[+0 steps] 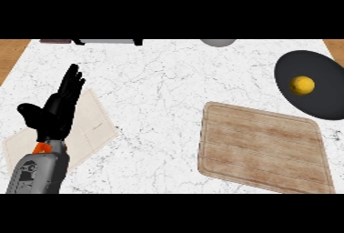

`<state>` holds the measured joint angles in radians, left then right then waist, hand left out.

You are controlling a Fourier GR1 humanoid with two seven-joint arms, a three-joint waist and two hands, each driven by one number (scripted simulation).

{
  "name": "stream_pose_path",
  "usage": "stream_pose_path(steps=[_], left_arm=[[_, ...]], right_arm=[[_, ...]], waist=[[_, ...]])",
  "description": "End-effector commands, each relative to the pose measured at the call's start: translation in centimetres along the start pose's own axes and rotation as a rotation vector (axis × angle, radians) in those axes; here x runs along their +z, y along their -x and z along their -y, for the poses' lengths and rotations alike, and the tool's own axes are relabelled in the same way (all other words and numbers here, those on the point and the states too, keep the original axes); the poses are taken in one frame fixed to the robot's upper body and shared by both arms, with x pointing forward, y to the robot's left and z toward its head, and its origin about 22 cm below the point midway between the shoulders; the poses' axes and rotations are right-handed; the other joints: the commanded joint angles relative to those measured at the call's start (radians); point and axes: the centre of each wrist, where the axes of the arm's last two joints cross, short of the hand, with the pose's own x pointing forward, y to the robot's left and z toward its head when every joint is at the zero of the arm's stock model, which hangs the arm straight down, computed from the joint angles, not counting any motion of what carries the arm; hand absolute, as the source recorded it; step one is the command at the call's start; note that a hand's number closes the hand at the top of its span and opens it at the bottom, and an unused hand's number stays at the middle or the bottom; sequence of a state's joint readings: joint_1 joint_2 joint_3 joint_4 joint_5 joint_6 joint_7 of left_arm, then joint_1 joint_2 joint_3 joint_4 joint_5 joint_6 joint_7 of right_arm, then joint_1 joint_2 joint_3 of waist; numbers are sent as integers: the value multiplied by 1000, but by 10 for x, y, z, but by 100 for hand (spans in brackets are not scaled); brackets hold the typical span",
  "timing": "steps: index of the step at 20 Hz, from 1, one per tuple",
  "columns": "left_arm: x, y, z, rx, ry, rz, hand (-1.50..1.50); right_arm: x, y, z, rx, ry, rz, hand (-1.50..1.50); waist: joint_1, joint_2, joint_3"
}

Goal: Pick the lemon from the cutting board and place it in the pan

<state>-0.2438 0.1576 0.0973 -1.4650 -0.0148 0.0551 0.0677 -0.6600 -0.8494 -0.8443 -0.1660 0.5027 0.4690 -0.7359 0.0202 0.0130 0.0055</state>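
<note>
Looks basically done to me: the lemon (pixel 302 85) is sitting in the pan (pixel 322 104) and the cutting board (pixel 262 148) is bare. Count: one lemon, one pan, one board, one paper sheet (pixel 91 132) on the counter (pixel 161 91). Left robot hand (pixel 57 107) rests open, fingers straight, holding nothing; right one isn't visible

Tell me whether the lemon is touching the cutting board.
Apart. The head view shows the lemon lying inside the dark pan, and a strip of white counter separates the pan from the bare cutting board.
</note>
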Motion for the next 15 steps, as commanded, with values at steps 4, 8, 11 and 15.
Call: stream_pose_path(steps=[4, 8, 11, 15], left_arm=[[-3, -12, -22, 2, -18, -8, 0], [4, 9, -11, -9, -17, -9, 0], [-2, -7, -4, -3, -31, -18, 0], [-11, -3, -13, -8, -19, -17, 0]], right_arm=[[61, 5, 57, -109, -89, 88, -150], [66, -3, 68, -86, -73, 88, -150], [68, -2, 68, -92, -106, 48, -150], [59, -11, 67, -10, -119, 51, -150]], waist=[[-30, -12, -2], [-27, -11, -3], [-27, -14, -3], [-29, -12, -5]])
